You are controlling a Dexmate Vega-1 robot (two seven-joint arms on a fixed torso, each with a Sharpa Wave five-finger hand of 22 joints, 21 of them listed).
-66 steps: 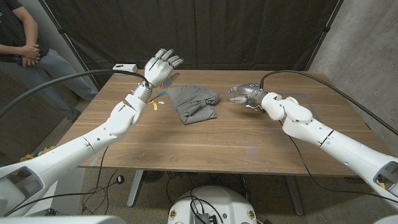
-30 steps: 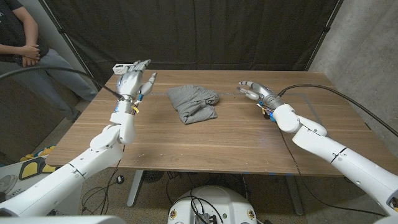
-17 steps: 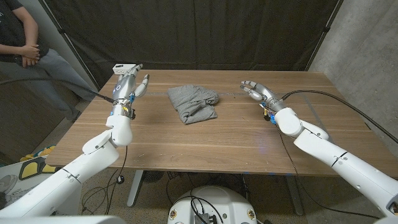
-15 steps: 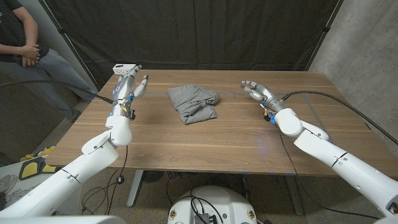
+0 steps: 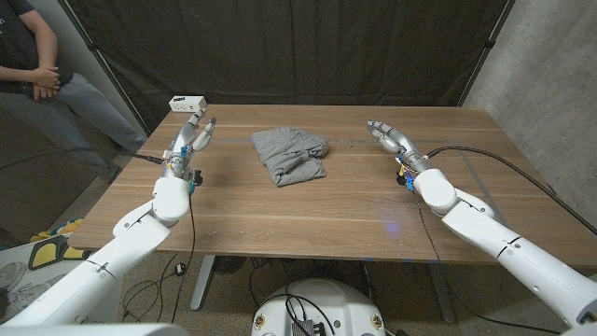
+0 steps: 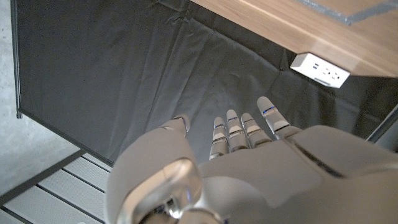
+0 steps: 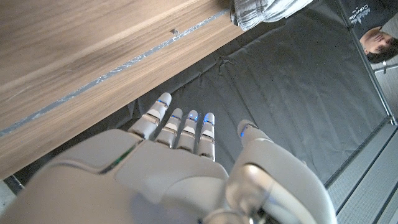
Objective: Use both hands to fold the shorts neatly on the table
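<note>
Shorts (image 5: 290,155), grey and bunched into a rough bundle, lie on the far middle of the wooden table (image 5: 308,215), between the two hands and well apart from each. The bundle is wider at its far end, where the cloth spreads across the table from left to right, and narrows toward the near end; its long axis runs roughly from the far left to the near right, with the near end pointing toward the robot's right side. Folds and creases show on top, and the edges are uneven. In the right wrist view a corner of the grey cloth (image 7: 267,11) shows on the table's surface. The left hand (image 5: 188,140) is raised near the table's far left corner, holding nothing, its fingers straight and a little apart, reaching toward the far edge. The right hand (image 5: 388,137) is on the far right of the shorts, also holding nothing, fingers stretched out and slightly spread. A small white box (image 5: 187,102) sits at the far left corner, just beyond the left hand. A person (image 5: 37,65) stands past the table's left side with hands clasped.
</note>
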